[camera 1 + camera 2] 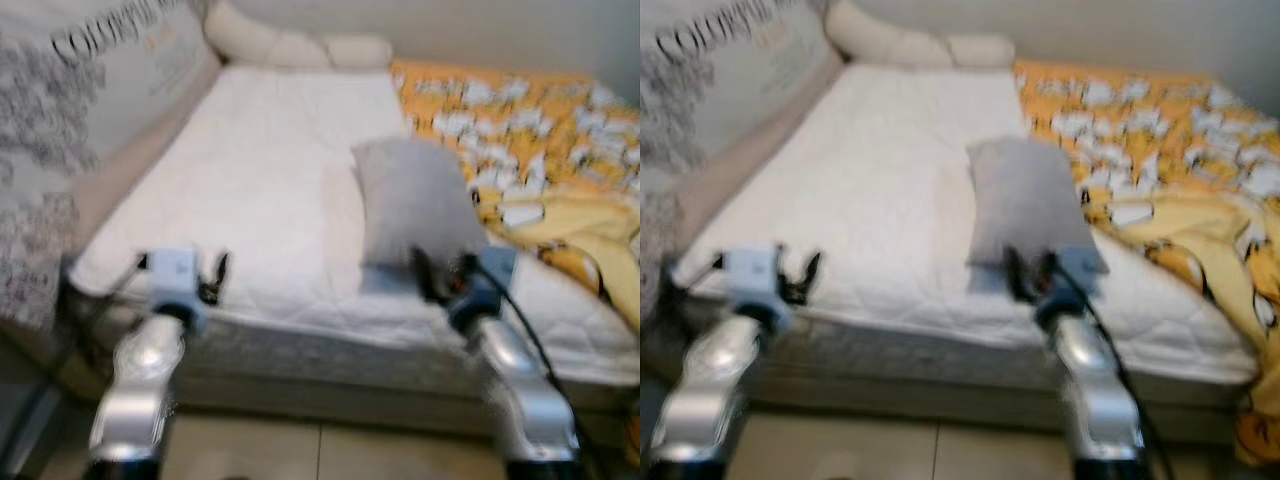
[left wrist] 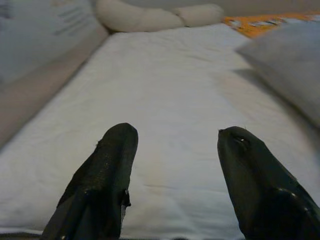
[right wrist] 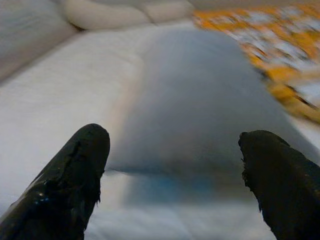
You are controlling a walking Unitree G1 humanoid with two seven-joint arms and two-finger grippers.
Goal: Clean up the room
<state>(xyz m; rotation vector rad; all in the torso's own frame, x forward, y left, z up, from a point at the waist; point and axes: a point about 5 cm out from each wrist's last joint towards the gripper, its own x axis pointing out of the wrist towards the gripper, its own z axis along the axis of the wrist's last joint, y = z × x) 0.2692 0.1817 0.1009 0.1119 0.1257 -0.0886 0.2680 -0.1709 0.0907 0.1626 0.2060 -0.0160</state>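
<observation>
A grey pillow (image 1: 415,200) lies lengthwise on the white mattress (image 1: 260,180), near its front edge. My right gripper (image 1: 440,272) is open just in front of the pillow's near end, and the pillow (image 3: 195,105) sits between and beyond its black fingers (image 3: 75,175). My left gripper (image 1: 212,278) is open over the mattress's front left corner, with only bare mattress (image 2: 170,100) beyond its fingers (image 2: 107,170). An orange and white patterned blanket (image 1: 520,130) is bunched on the bed's right side.
Cream bolster cushions (image 1: 290,45) lie at the head of the bed. A printed fabric panel (image 1: 70,110) rises along the bed's left side. Tiled floor (image 1: 320,450) runs under my arms in front of the bed frame.
</observation>
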